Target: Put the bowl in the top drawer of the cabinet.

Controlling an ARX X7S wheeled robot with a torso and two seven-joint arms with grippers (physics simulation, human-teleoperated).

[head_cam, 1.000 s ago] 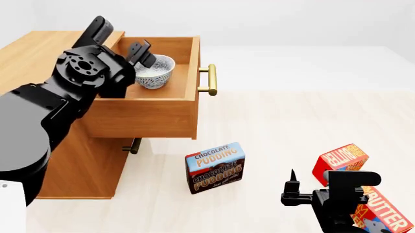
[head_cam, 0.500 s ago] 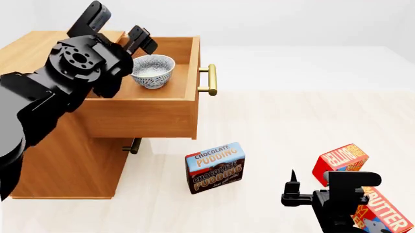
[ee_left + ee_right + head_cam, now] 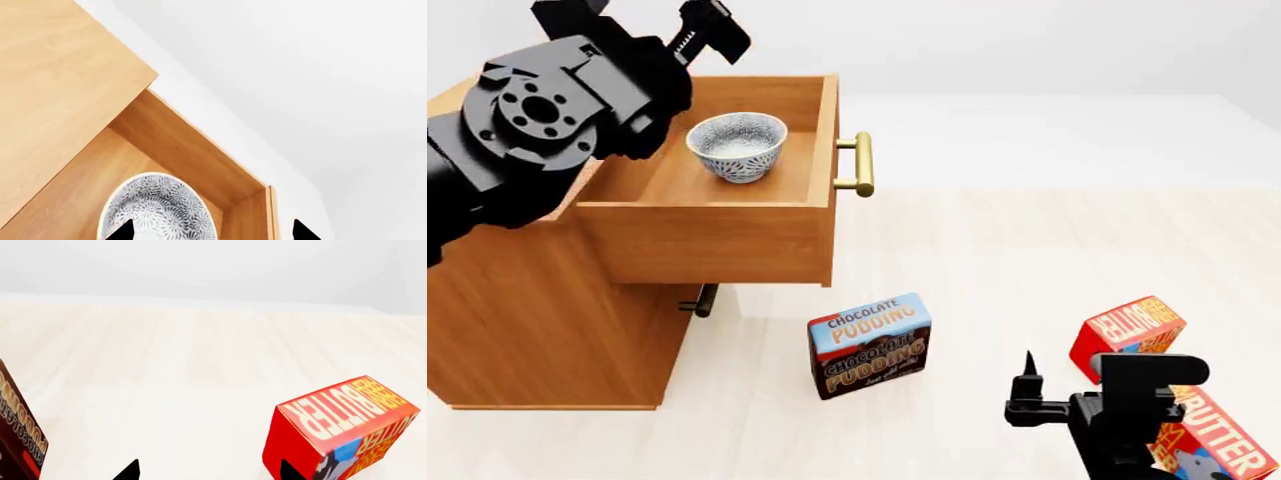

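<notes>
— Left gripper (image 3: 641,25), upper left of the head view: what's its state?
— Spread wide and empty, above the bowl (image 3: 737,146), which sits upright inside the pulled-out top drawer (image 3: 714,240) of the cabinet (image 3: 547,320).
— And the right gripper (image 3: 209,471)?
— Lower right of the head view, fingers parted, holding nothing.
— Any writing?
— Bottom centre, a box (image 3: 870,345) reads "CHOCOLATE PUDDING". At the right edge a red box (image 3: 1126,332) reads "BUTTER"; another red box (image 3: 1214,438) at the bottom right corner shows "BUTTER" too.
</notes>
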